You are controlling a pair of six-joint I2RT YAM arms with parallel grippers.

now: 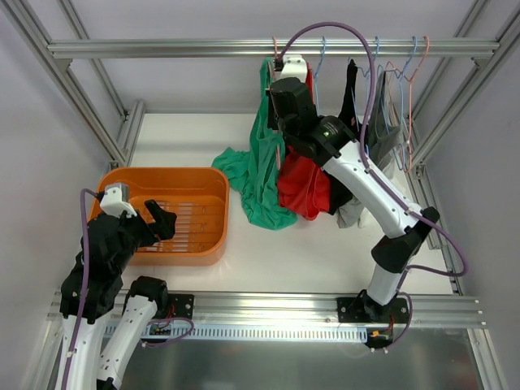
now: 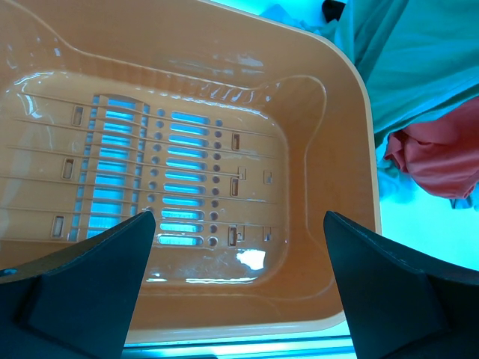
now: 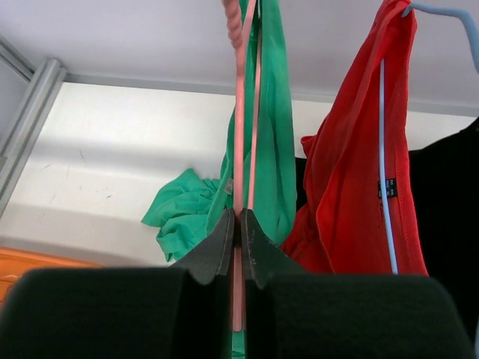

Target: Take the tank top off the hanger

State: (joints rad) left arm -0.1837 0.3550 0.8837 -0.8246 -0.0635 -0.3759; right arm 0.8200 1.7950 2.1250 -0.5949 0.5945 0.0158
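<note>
Fingers [image 3: 213, 258] of my right gripper [image 3: 237, 217] pinch the pink hanger [image 3: 239, 149] carrying the green top [image 3: 277, 149] at the rail [image 1: 162, 49], left gripper [image 2: 238, 217] wide over the basket [image 2: 352, 149]; I'd grip firmly, steadying it so the remaining strap slides free.

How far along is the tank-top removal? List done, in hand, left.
Done: one strap off; the green tank top hangs on the pink hanger. In hand: right end effector shut on that hanger. Left: slipping the top free; left end effector hovers open over the orange basket.
</note>
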